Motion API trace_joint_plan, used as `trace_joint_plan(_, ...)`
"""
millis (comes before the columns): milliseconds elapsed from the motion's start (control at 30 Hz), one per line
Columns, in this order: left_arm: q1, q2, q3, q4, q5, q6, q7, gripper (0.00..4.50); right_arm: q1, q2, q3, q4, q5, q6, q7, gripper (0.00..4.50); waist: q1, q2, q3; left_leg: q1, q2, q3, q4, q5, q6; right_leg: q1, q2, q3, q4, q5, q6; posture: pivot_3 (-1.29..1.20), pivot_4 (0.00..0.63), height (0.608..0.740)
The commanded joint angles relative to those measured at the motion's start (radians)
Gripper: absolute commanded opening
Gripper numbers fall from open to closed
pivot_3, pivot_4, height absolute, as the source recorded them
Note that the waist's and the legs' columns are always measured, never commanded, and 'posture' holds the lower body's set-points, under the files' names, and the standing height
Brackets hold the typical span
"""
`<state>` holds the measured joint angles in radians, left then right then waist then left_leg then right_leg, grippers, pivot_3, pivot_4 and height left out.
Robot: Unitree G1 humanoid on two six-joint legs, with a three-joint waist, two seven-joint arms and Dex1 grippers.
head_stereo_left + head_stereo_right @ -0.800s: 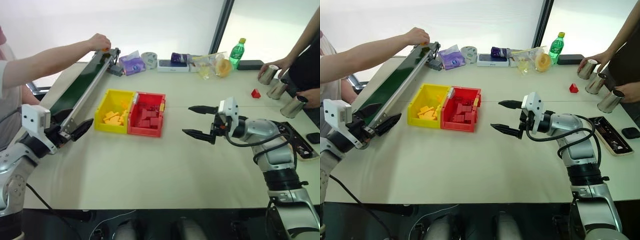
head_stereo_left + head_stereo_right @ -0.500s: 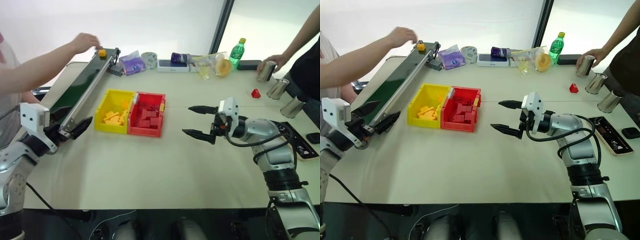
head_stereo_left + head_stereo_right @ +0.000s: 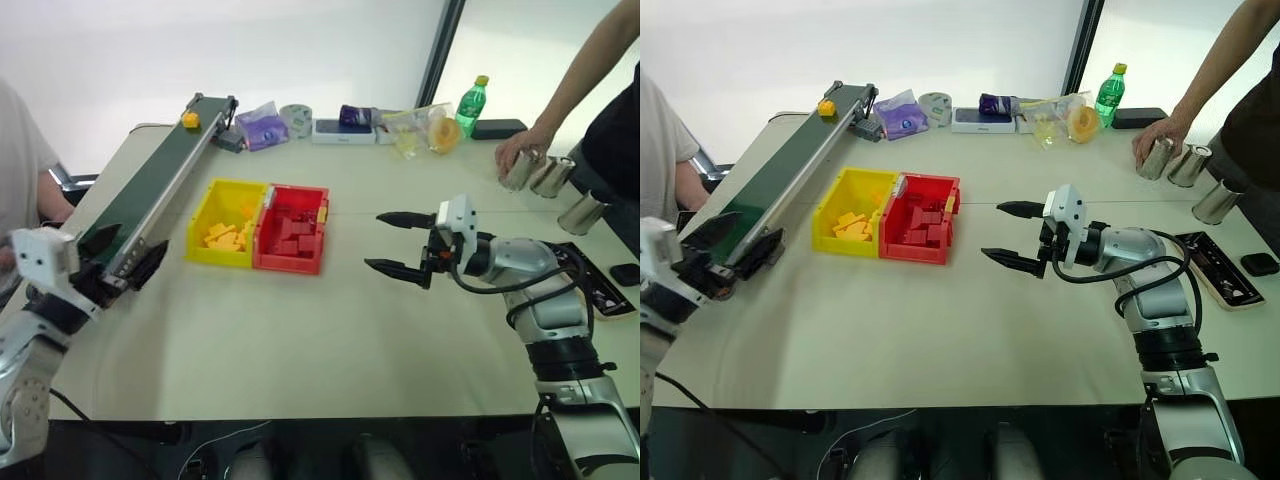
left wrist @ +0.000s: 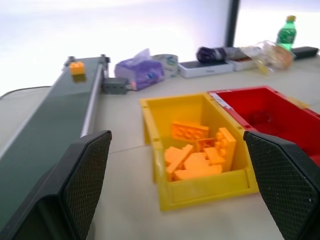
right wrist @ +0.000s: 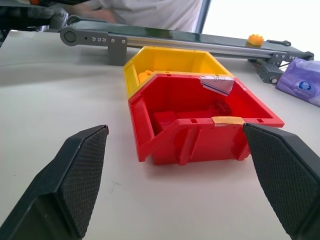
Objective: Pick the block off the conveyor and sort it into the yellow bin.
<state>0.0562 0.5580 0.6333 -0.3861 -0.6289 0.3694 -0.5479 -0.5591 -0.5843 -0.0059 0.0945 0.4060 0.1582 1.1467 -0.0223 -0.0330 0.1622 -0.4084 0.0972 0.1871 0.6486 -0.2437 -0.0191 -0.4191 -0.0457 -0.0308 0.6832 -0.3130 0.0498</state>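
Sitting at the conveyor's far end, the block lies at eleven o'clock from the yellow bin; both the left gripper and the right gripper gape wide, holding nothing.

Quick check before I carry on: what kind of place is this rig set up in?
Probably an office or lab room used as a sorting demo, not a factory: a small conveyor sits on a plain table beside a yellow bin and a red bin, with tissues and a soda bottle at the back.

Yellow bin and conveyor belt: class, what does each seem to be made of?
Yellow bin: probably moulded plastic, judging by its glossy, evenly coloured thin walls. Conveyor belt: likely smooth rubber or PVC, dark green with some shine; its side rail looks like grey metal.
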Motion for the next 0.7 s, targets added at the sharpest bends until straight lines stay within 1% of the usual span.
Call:
trace_joint_plan(33, 0.094, -0.066, 0.095, -0.056, 0.033, -0.095, 0.055, 4.46, -0.012, 0.003, -0.014, -0.016, 0.009, -0.016, 0.002, 4.5, -0.001, 0.0, 0.0, 0.0, 0.0, 0.0, 0.0, 0.0, 0.0, 0.0, 0.0, 0.0, 0.0, 0.0, 0.0, 0.0, 0.15, 0.74)
trace_joint_plan(167, 0.205, -0.143, 0.153, -0.051, 0.038, -0.18, 0.067, 4.46, -0.02, 0.009, -0.008, -0.011, 0.01, -0.015, 0.005, 4.5, 0.003, 0.0, 0.0, 0.0, 0.0, 0.0, 0.001, 0.0, 0.0, 0.001, 0.0, 0.0, 0.0, 0.0, 0.0, 0.0, 0.15, 0.74)
trace_joint_plan(267, 0.255, -0.161, 0.183, -0.047, 0.034, -0.209, 0.082, 4.46, -0.033, 0.017, -0.004, -0.004, 0.011, -0.014, 0.011, 4.5, 0.006, -0.001, 0.0, 0.0, 0.0, -0.001, 0.001, -0.002, 0.004, 0.001, -0.001, -0.001, 0.0, 0.0, 0.0, 0.0, 0.15, 0.74)
trace_joint_plan(700, 0.226, -0.098, 0.19, -0.002, 0.006, -0.21, 0.103, 4.46, -0.051, 0.028, -0.007, -0.025, 0.041, 0.024, 0.027, 4.5, 0.002, -0.001, 0.0, 0.0, 0.0, -0.001, 0.001, -0.003, 0.005, 0.001, 0.0, -0.001, 0.0, 0.0, 0.0, 0.0, 0.15, 0.74)
